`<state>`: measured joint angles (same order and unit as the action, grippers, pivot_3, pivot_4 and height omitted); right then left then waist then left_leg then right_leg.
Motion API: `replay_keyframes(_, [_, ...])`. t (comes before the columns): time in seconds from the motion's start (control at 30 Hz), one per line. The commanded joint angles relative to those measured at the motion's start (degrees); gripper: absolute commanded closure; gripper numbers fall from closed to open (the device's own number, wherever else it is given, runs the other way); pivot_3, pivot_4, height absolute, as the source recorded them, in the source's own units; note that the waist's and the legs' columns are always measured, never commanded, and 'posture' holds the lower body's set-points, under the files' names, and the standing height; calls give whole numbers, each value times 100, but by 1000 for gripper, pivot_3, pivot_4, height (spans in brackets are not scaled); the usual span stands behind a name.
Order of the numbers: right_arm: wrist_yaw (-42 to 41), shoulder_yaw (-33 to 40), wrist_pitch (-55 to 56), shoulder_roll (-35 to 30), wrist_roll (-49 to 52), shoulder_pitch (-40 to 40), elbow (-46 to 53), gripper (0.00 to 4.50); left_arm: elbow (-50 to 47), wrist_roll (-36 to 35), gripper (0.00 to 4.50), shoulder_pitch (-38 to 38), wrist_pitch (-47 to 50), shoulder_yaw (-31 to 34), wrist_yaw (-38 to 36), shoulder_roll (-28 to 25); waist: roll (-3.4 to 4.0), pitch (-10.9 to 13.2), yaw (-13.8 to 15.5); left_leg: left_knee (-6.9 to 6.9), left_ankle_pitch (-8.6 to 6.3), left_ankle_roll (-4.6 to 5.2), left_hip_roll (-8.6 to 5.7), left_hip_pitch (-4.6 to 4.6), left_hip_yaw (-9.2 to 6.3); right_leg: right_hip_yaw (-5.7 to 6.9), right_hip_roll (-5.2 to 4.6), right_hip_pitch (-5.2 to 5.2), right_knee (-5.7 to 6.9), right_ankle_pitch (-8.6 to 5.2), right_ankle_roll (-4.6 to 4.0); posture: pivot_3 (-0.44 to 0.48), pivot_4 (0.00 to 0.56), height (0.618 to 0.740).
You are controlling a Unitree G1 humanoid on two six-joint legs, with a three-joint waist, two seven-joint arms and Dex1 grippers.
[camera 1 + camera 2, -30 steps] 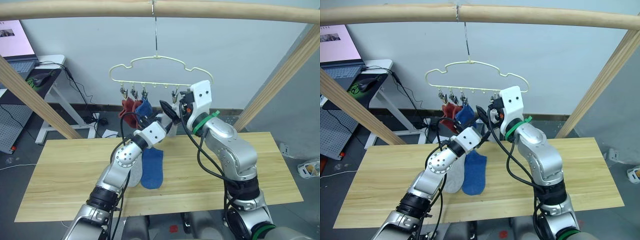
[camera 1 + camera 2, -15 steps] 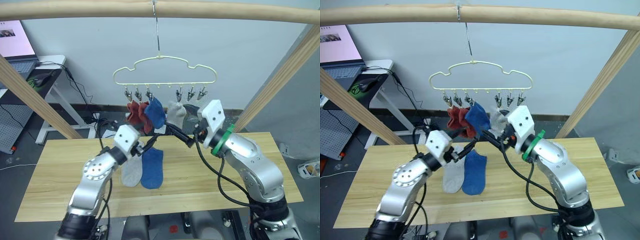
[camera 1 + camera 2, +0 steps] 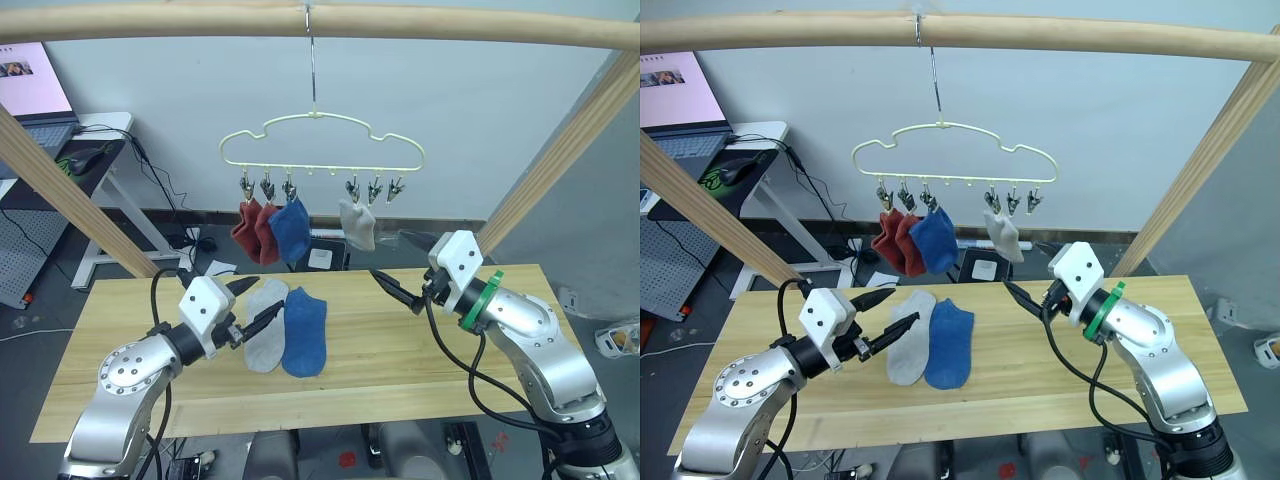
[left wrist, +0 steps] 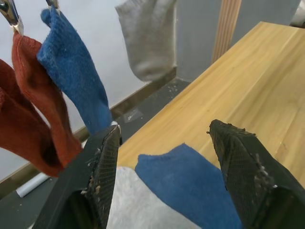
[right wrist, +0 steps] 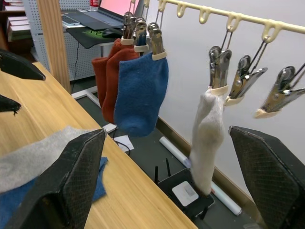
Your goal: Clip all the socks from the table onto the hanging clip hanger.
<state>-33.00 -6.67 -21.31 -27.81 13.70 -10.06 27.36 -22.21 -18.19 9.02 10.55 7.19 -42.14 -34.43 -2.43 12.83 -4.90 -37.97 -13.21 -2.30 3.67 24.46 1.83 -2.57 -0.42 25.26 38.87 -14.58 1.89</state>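
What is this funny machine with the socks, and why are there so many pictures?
It's a robot with two arms. Each arm ends in a gripper, a simple hand with two black fingers. Two pictures come from cameras on its head, looking down. The other two come from cameras on its wrists, peeking between the fingers.

The left gripper and right gripper are both open and hold nothing. On the wooden table lie a grey sock and a blue sock, side by side. Above hangs a clip hanger with two red socks, a blue hanging sock and a grey hanging sock clipped on.
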Motion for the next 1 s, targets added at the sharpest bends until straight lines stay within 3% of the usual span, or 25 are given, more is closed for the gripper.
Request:
replay_keyframes(0.03, [-159,208,299,-101,15,100,-29,88,-257,-146,1285,157,-148,216,-111,-70,-1,-4,8,0,0,0,0,0,1,-1,0,0,0,0,0,-77,150,740])
replay_keyframes(0.1, [-245,273,351,-149,70,187,-112,88,-251,-158,1285,228,-125,294,-121,-87,-2,-10,9,-1,0,0,0,0,1,-1,0,0,1,1,-1,-71,145,740])
replay_keyframes(0.3, [-489,405,484,-343,120,392,-326,0,-120,-184,27,257,-155,411,-286,-214,-4,-101,13,-3,1,1,-1,-4,5,-6,1,-2,2,0,-1,-72,129,740])
replay_keyframes(1.0, [-1005,462,470,-667,325,281,-332,0,-34,-77,27,352,-385,427,-534,-300,-12,-321,10,-3,0,1,0,-102,5,-18,13,-92,6,-6,-11,-70,100,740])
